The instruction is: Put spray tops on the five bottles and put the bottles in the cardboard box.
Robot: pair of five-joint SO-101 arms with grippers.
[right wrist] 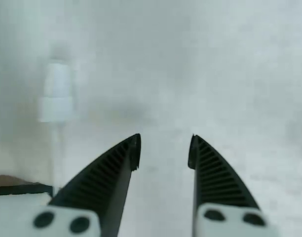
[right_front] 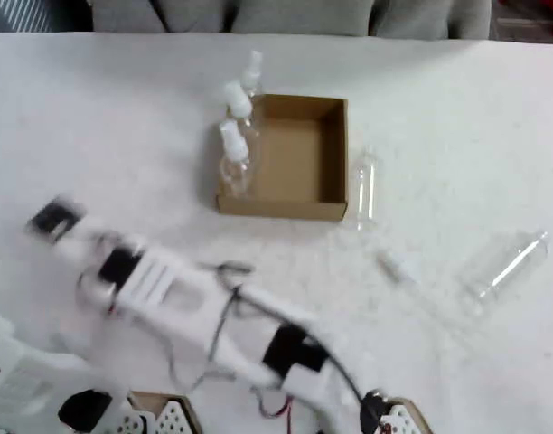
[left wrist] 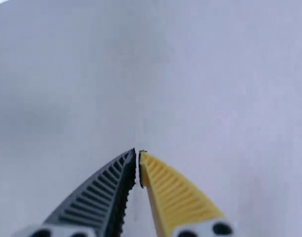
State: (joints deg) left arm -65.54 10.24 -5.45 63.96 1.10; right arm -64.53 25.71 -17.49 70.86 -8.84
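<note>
cardboard box [right_front: 281, 208] sits on the counter [right_front: 114, 117], three capped bottles [right_front: 233, 158] upright at its left wall, inside or outside i cannot tell. one bare bottle [right_front: 365, 188] lies just beside its right wall, another bottle [right_front: 507, 264] well apart, a loose spray top [right_front: 398, 265] between them. left gripper [left wrist: 137, 168]: jaws clenched on nothing. right gripper [right wrist: 164, 150]: jaws released, a blurred spray top [right wrist: 56, 94] beyond them, off-centre.

Your high camera looks steeply down on the white table [right_front: 457, 99] from the arms' side. Your wrist cameras sight along the left gripper [left wrist: 137, 165] and right gripper [right wrist: 163, 148], close above that same tabletop.
</note>
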